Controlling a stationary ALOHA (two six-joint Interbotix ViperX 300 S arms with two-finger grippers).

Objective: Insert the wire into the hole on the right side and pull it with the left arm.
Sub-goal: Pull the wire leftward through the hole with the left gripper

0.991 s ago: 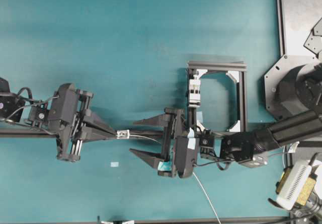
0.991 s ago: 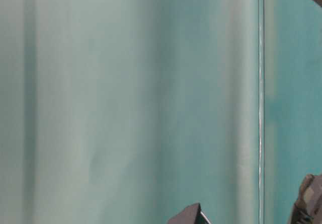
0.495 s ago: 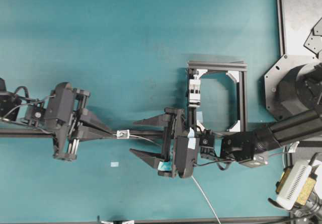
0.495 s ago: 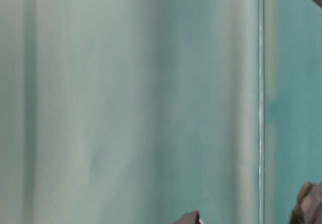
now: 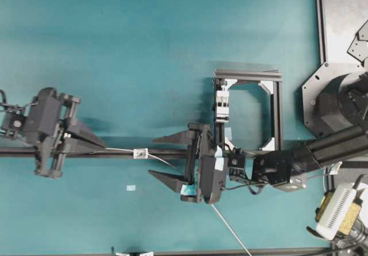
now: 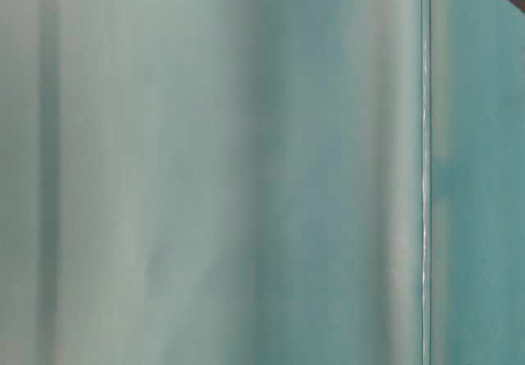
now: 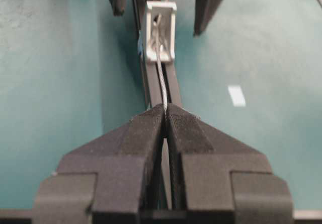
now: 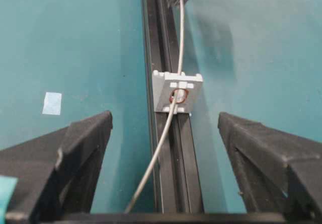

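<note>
Left end effector (image 5: pixel 102 147): fingers pressed together, clamped on the wire; in the left wrist view (image 7: pixel 165 121) the strand disappears into the seam between the two black wedge fingertips.
Left end effector position: at the left of the overhead view, above the black rail (image 5: pixel 167 152), well apart from the block.
Right end effector (image 5: pixel 164 158): fingers spread wide, holding nothing; in the right wrist view (image 8: pixel 163 133) its two dark fingers stand on either side of the rail, clear of the wire and the block.
Right end effector markings: teal tape at the lower finger base in the overhead view.
Wire (image 5: pixel 121 150): thin and silvery; runs from the left fingertips to the block, passes through it, comes out on the right side, curves under the right end effector and continues toward the lower edge of the overhead view.
Wire at the block: in the right wrist view the strand (image 8: pixel 180 38) enters the opening from above and leaves below it, bending left.
Hole (image 8: pixel 179 95): small opening in the middle of the block, with the wire threaded through it.
Block (image 5: pixel 140 152): small, silvery-white, seated on the rail between the two end effectors.
Counter (image 5: pixel 144 49): teal surface.
Frame (image 5: pixel 276 109): black square bracket standing beyond the right end effector.
Table-level view: only blurred teal, nothing to tell.
</note>
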